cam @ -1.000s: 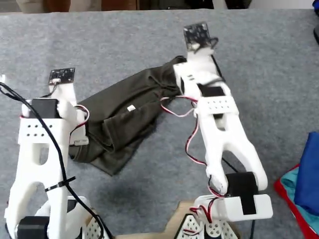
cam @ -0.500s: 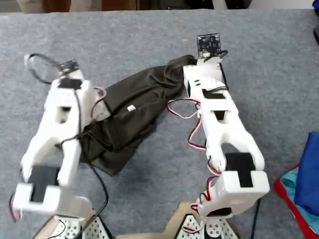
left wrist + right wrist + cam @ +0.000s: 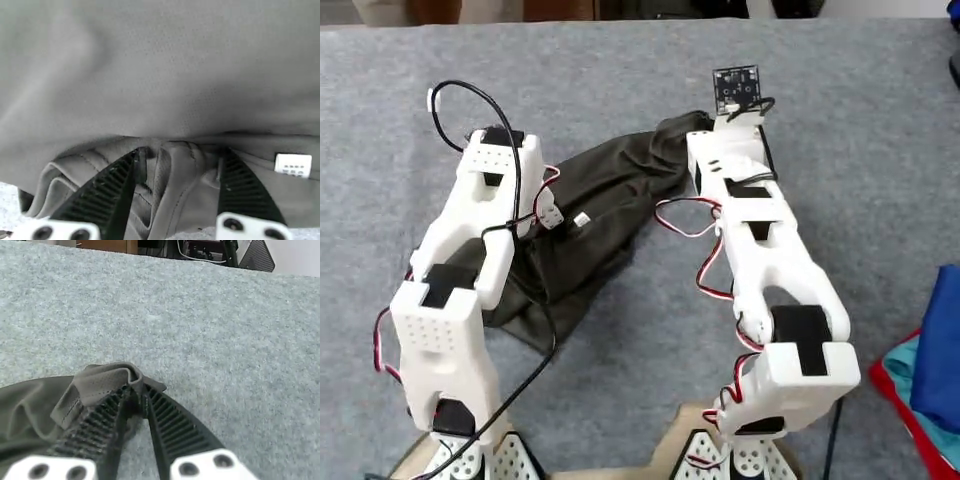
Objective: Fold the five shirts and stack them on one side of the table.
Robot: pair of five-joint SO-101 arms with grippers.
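**Dark olive shirt pinched at its far end, 2 arms over it**

A dark olive shirt (image 3: 605, 195) is seen crumpled on the grey felt-like table cover (image 3: 620, 70). It is stretched diagonally from near left to far right, about the middle of the table. Its far right end is pinched by the right gripper (image 3: 138, 394). In the right wrist view the 2 ribbed black fingers (image 3: 170, 425) are pressed together on a folded hem, which is bunched over their tips. The right arm (image 3: 760, 240) is laid out from the near edge toward that end of the dark olive shirt.

The left arm (image 3: 470, 260) is bent over the near left part of the dark olive shirt. In the left wrist view the left gripper (image 3: 180, 155) is shown with its jaws spread wide. Seamed folds of fabric are bunched between them, and nothing is clamped. A small white tag (image 3: 293, 165) is seen on the cloth just beside one finger. In the high view that tag (image 3: 583, 218) is found near the middle of the dark olive shirt, just right of the left arm.

At the right edge of the table, well apart from the dark olive shirt, a pile of garments is placed. A blue garment (image 3: 940, 340) lies on top, a teal garment (image 3: 905, 362) under it and a red edge (image 3: 910, 418) lowest. How neatly these are folded cannot be told. A wooden board (image 3: 665, 445) is seen at the near edge, by the arm bases.
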